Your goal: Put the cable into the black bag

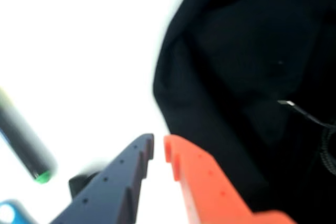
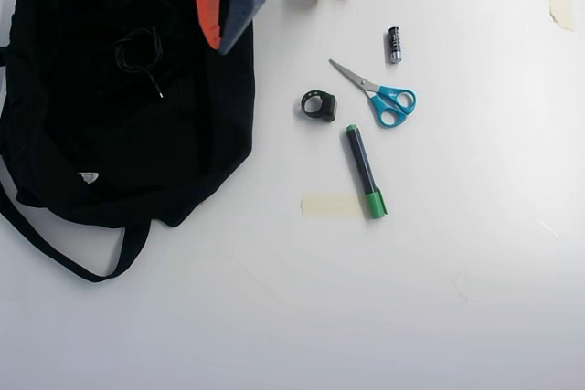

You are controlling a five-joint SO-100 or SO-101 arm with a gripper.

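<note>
In the overhead view the black bag (image 2: 119, 98) fills the 9 to 11 o'clock part of the white counter (image 2: 439, 299), with its strap (image 2: 55, 248) looping out toward 8 o'clock. The cable (image 2: 139, 54) lies in a loose coil on the dark fabric of the bag, its short plug end pointing toward 5 o'clock; whether it sits inside the opening or on top of the cloth cannot be told.

The claw (image 2: 219, 43) hangs at 12 o'clock over the bag's right edge, to the right of the coil and apart from it. In the wrist view the claw (image 1: 159, 148) shows its dark blue finger and orange finger with only a narrow slit between their tips, nearly closed and holding nothing.

Right of the bag's edge, near the centre of the overhead view, lie a small black ring (image 2: 319, 105), blue-handled scissors (image 2: 384, 98), a green-capped marker (image 2: 366, 173) and a strip of tape (image 2: 331, 205). A small dark cylinder (image 2: 395, 45) sits toward 1 o'clock. From 3 to 7 o'clock the counter lies bare.
</note>
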